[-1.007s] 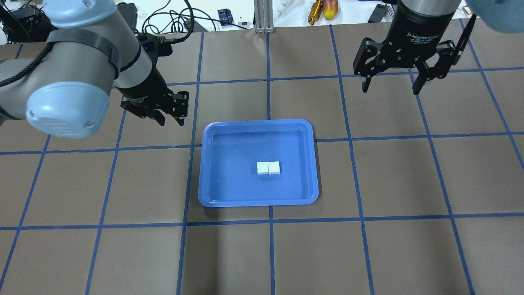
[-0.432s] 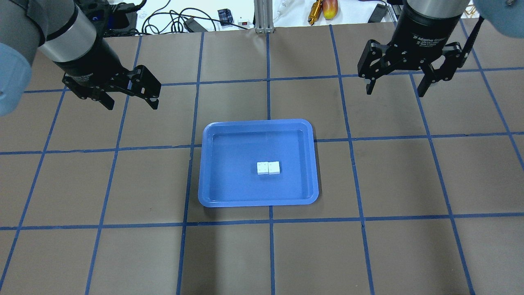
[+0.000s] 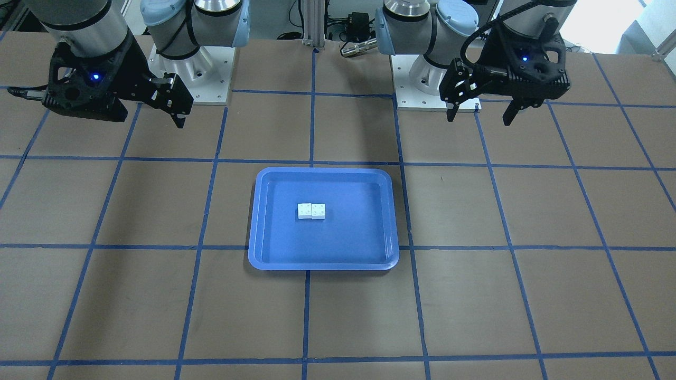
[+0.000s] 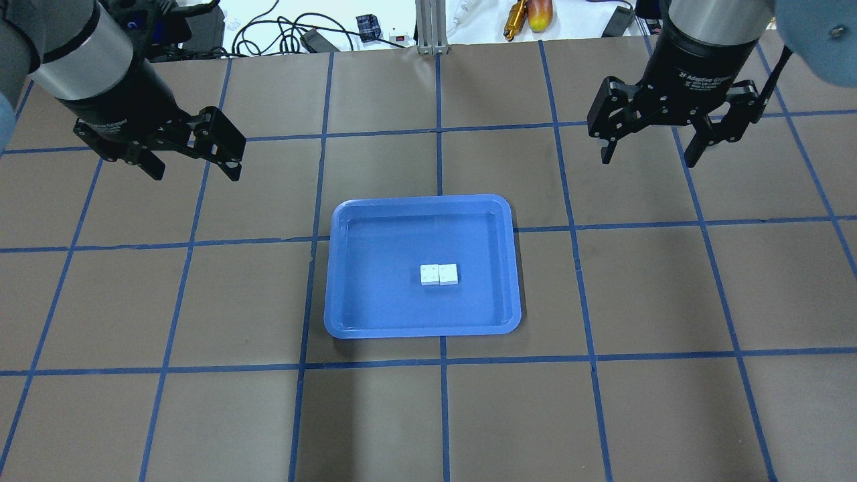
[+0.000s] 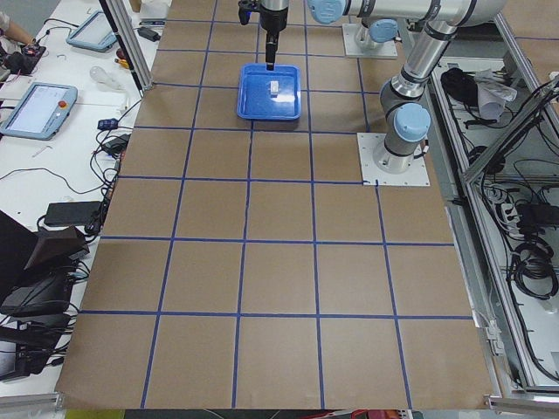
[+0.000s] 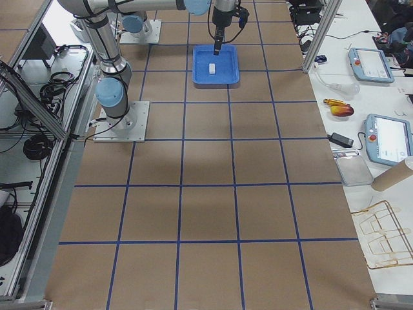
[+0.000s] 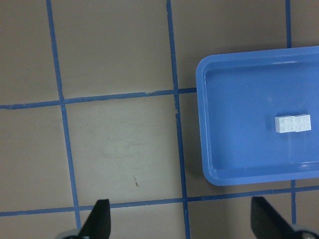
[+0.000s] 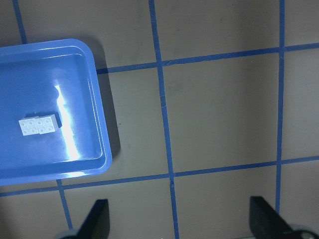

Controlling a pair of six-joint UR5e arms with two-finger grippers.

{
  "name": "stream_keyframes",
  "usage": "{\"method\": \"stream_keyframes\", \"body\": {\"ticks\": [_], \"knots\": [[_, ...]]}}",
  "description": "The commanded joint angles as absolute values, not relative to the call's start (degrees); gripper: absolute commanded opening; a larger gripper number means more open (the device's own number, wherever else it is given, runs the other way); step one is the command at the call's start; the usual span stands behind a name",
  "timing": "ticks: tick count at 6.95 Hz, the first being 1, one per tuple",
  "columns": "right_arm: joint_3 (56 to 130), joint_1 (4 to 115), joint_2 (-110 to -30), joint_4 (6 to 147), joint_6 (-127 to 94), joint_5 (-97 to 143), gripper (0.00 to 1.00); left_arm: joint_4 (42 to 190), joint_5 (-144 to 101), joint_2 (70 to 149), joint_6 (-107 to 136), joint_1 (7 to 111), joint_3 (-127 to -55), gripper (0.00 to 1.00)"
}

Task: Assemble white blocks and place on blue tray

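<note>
The two white blocks [image 4: 439, 274] lie joined side by side, studs up, inside the blue tray [image 4: 381, 294] at the table's middle. They also show in the front view [image 3: 311, 211], the left wrist view [image 7: 292, 124] and the right wrist view [image 8: 38, 125]. My left gripper [image 4: 195, 173] is open and empty, hovering above the table behind and left of the tray. My right gripper [image 4: 648, 161] is open and empty, hovering behind and right of the tray. Neither touches the tray or blocks.
The brown table is marked with a blue tape grid. Cables and small tools [image 4: 529, 13] lie beyond its far edge. The arms' base plates [image 3: 438, 84] stand at the robot's side. Screens and loose gear sit on side benches [image 6: 381, 135].
My left arm has swung to the left, away from the tray, and now hovers over the back left. My right gripper has shifted slightly. The blocks and tray have not moved.
</note>
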State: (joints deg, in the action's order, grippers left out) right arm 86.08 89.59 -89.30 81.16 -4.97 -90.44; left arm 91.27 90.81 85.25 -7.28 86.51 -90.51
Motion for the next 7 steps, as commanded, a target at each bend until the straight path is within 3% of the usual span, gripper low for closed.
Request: {"method": "stream_keyframes", "body": {"ticks": [1,7], "knots": [[86.22,89.47,-89.65,81.30,-3.43,-90.44,1.00,93.77,91.41,89.27,-6.77,86.40,-84.49,1.00],[86.31,89.56,-89.65,81.30,-3.52,-90.44,1.00,96.05,91.14,92.64,-6.68,87.19,-82.79,1.00]]}}
